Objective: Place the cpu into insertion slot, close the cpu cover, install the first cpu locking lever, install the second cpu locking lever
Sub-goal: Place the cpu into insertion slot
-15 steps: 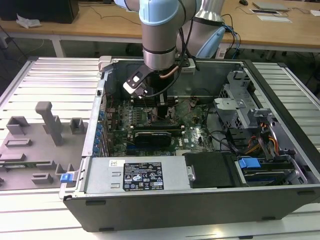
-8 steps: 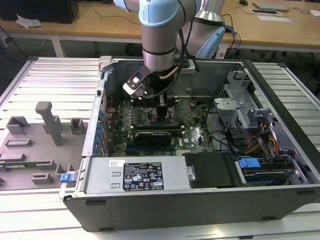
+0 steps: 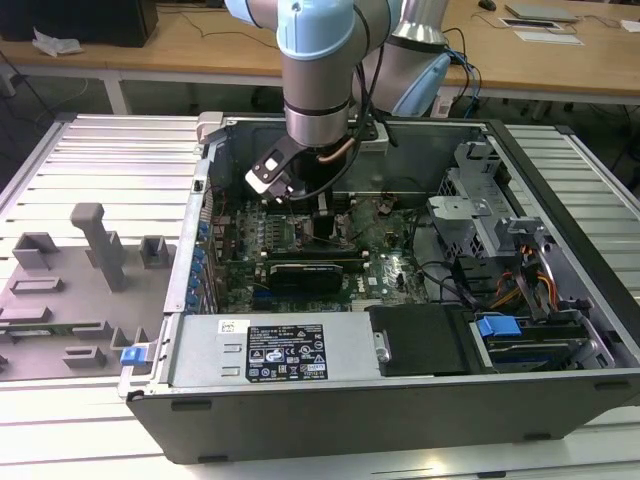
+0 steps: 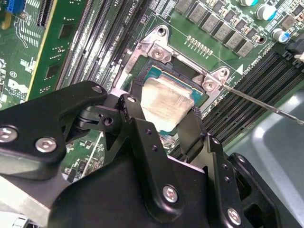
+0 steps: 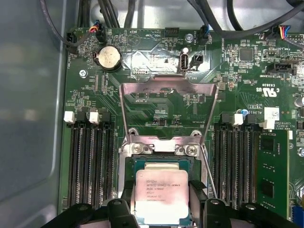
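The cpu (image 5: 163,195), a flat square chip with a silver top, sits between my gripper's (image 5: 164,206) black fingers (image 5: 124,202), which press on two opposite sides of it. In the second wrist view the cpu (image 4: 164,102) lies over the insertion slot (image 4: 154,72), slightly skewed to its rim. The insertion slot's (image 5: 161,164) far edge shows just beyond the chip. The cpu cover (image 5: 168,84) stands flipped open, its window showing the board behind. A thin locking lever (image 5: 209,173) runs beside the socket, unlatched. In the exterior view my gripper (image 3: 322,215) reaches down into the open computer case.
Long black memory slots (image 5: 90,156) flank the socket on both sides. A green card (image 5: 273,175) stands beside the near bank and a coin battery (image 5: 108,57) sits past the cover. The case walls (image 3: 350,400), power supply (image 3: 285,352) and drive cables (image 3: 520,280) surround the board.
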Robot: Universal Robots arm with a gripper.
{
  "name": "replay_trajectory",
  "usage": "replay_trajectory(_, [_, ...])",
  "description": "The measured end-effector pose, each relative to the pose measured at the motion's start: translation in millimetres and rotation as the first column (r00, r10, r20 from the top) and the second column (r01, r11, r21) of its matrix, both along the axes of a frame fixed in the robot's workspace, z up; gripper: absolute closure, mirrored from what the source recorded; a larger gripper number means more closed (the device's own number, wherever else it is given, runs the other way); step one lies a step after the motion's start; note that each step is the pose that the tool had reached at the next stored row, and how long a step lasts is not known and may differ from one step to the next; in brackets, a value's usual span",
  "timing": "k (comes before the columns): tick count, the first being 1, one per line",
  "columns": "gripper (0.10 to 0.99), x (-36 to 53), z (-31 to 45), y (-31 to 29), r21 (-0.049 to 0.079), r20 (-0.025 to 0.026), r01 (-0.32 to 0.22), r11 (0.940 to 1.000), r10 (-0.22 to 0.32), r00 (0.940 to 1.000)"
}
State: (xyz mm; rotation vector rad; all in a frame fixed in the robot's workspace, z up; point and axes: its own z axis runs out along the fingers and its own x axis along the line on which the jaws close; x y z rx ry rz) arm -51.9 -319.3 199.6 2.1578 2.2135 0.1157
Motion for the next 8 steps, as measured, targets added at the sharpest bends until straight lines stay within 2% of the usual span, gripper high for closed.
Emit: replay_trajectory(8, [0.545, 0.0, 0.9, 0.1, 0.000, 0.0003, 0.002, 1.0000, -0.002, 1.0000])
